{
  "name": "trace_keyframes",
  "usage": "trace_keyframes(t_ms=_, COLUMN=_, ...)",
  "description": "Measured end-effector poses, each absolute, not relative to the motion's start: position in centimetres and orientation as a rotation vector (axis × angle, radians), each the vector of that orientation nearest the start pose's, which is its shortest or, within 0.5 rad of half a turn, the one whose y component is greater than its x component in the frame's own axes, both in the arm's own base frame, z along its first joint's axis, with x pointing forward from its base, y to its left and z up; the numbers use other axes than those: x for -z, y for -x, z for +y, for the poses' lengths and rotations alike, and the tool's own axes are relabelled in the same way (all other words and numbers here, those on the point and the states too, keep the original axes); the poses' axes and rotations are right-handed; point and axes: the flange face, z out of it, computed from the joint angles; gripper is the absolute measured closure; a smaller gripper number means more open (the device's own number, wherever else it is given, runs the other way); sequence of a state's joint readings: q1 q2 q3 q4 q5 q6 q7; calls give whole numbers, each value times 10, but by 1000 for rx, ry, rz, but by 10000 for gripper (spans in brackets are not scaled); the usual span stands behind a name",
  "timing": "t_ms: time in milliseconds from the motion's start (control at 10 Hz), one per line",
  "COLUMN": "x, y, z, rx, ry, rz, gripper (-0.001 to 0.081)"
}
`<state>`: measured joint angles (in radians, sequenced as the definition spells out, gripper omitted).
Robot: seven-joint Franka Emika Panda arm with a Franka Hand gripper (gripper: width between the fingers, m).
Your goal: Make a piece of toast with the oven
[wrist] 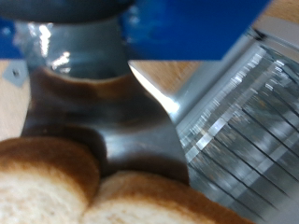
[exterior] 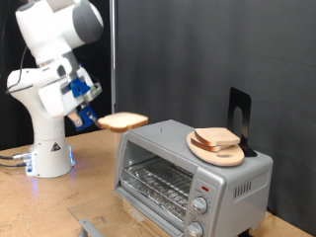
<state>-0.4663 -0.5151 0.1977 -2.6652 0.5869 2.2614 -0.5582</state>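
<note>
My gripper (exterior: pixel 96 120) is shut on a metal spatula carrying a piece of toast (exterior: pixel 122 121), a pale slice with a tan crust. It holds the slice level in the air, just off the upper corner of the silver oven (exterior: pixel 193 178) on the exterior view's left. The oven's wire rack (exterior: pixel 158 183) shows through its front. In the wrist view the toast (wrist: pixel 93 191) fills the foreground below the spatula's metal blade, with the oven rack (wrist: pixel 238 121) beside it. Two more, similar slices lie on a round wooden plate (exterior: pixel 229 156) on top of the oven.
A black stand (exterior: pixel 240 111) rises behind the plate on the oven top. The robot's white base (exterior: pixel 49 148) stands on the wooden table at the exterior view's left. A grey flat piece (exterior: pixel 87 225) lies at the bottom edge in front of the oven. A dark curtain is behind.
</note>
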Motion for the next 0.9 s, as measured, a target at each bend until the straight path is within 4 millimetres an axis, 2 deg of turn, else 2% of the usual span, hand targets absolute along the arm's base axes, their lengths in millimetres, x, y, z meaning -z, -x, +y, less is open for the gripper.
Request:
trace_keyframes(t_ms=300, x=-362, y=-379, z=-107, rx=245, ry=2818, rz=200, gripper=413)
trace_keyframes(t_ms=500, x=-338, y=-392, z=-113, rx=207, ry=2816, rz=223, gripper=413)
trace_keyframes(t_ms=600, x=-330, y=-402, z=-115, rx=194, ry=2812, rz=223, gripper=413)
trace_keyframes(t_ms=700, x=-330, y=-401, z=-114, rx=192, ry=2812, rz=221, gripper=413)
trace_keyframes(t_ms=900, x=-327, y=-401, z=-110, rx=182, ry=2810, rz=83, gripper=413)
